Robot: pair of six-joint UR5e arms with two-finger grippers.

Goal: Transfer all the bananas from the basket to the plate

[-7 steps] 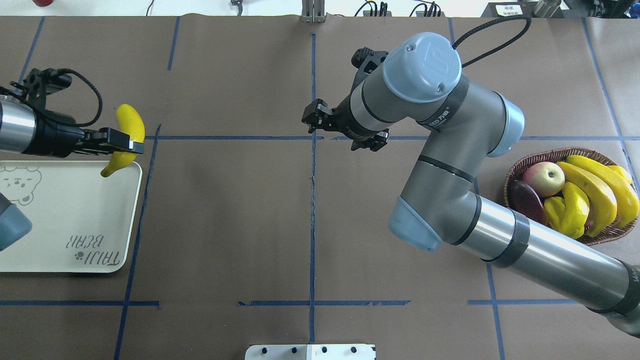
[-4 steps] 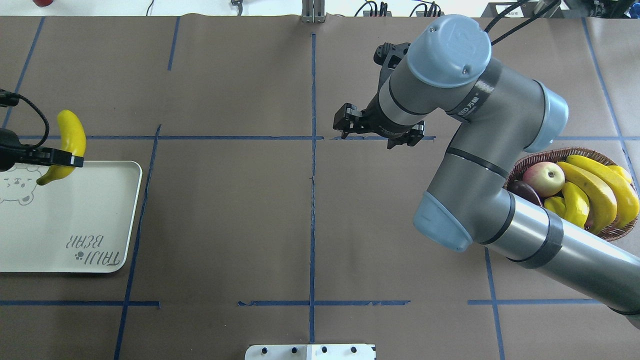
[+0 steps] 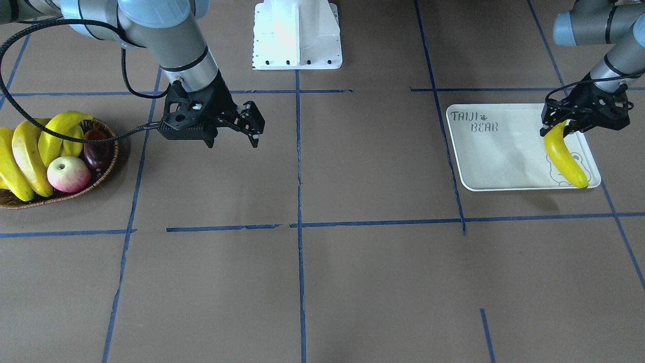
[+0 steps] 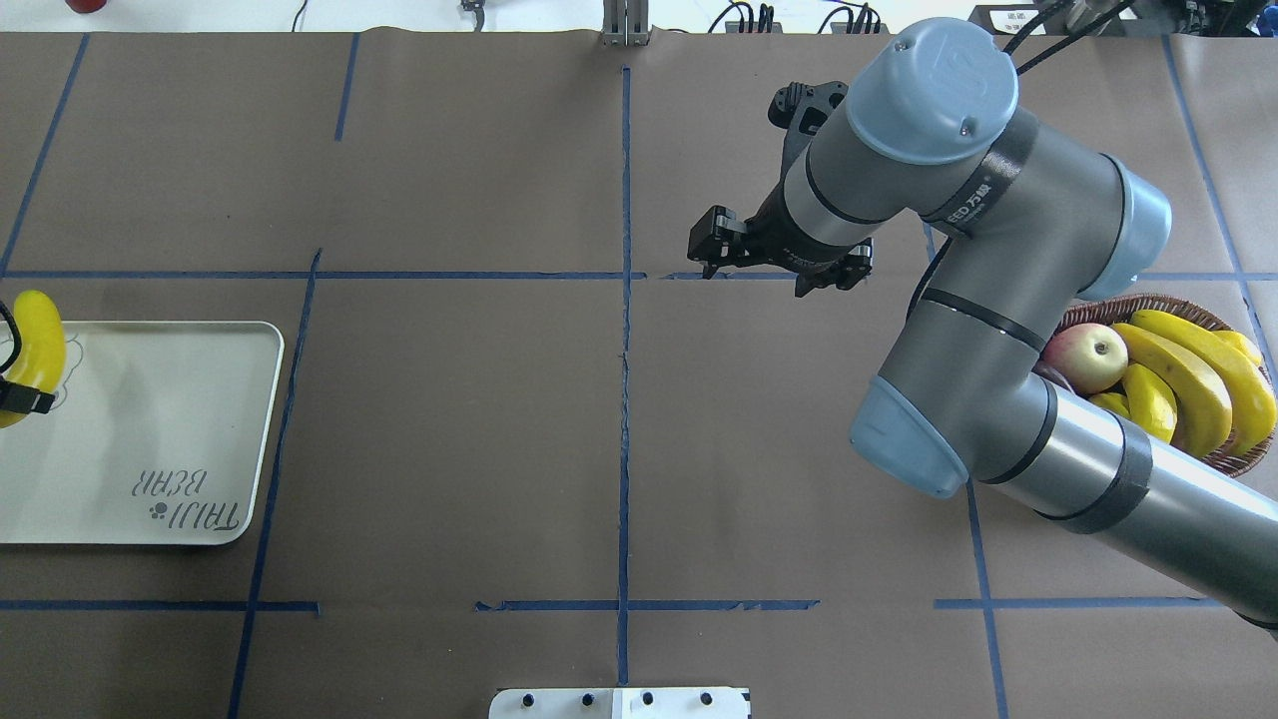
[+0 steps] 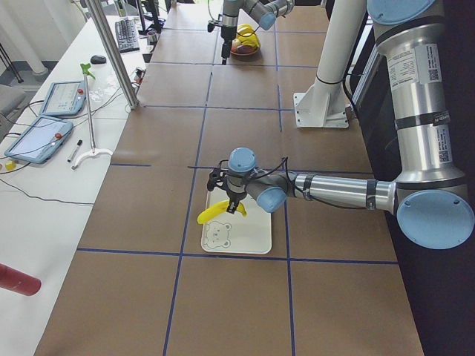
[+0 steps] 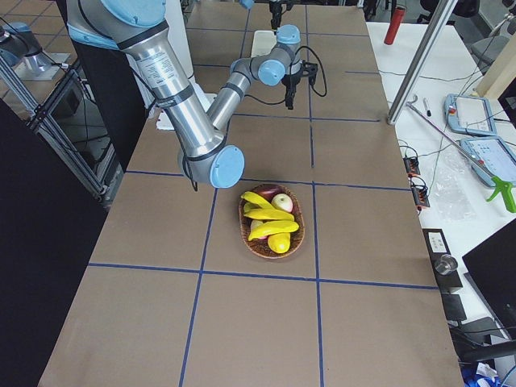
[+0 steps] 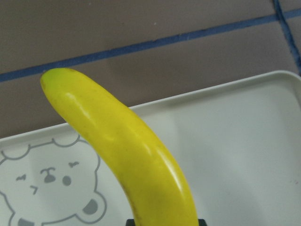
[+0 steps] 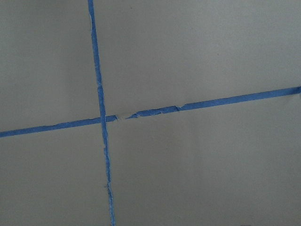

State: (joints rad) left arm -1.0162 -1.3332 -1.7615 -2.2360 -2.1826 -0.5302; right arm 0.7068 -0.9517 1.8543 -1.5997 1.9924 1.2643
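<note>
Starting at the left of the overhead view, the plate [image 4: 150,419] is seen flat on the table [image 4: 449,429], its "TAIJI BEAR" lettering toward the robot. One banana [image 4: 38,340] is held over the plate's bear drawing by the left gripper [image 3: 563,127], whose fingers are clamped on the end of the fruit nearer the robot. The banana is tilted, and its free end is pointed away from the robot, toward the plate's far rim. Whether that end is touching the plate cannot be told. In the left wrist view the banana is shown held above the drawing, with its tip seen against the table beyond the rim.

Blue tape lines [image 4: 624,399] are laid across the table's brown cover. Right of the centre line, the right gripper [image 4: 774,268] is held above the table with its jaws apart and nothing between them. A tape crossing is all that is shown in its wrist view. The gripper is well apart from the basket.

At the far right, the basket [image 4: 1138,300] is partly hidden by the right arm. The remaining bananas [image 4: 1188,379] are piled in it, along with a red-and-yellow apple [image 4: 1093,358]. A dark purple fruit [image 3: 95,148] is also seen there in the front-facing view.
</note>
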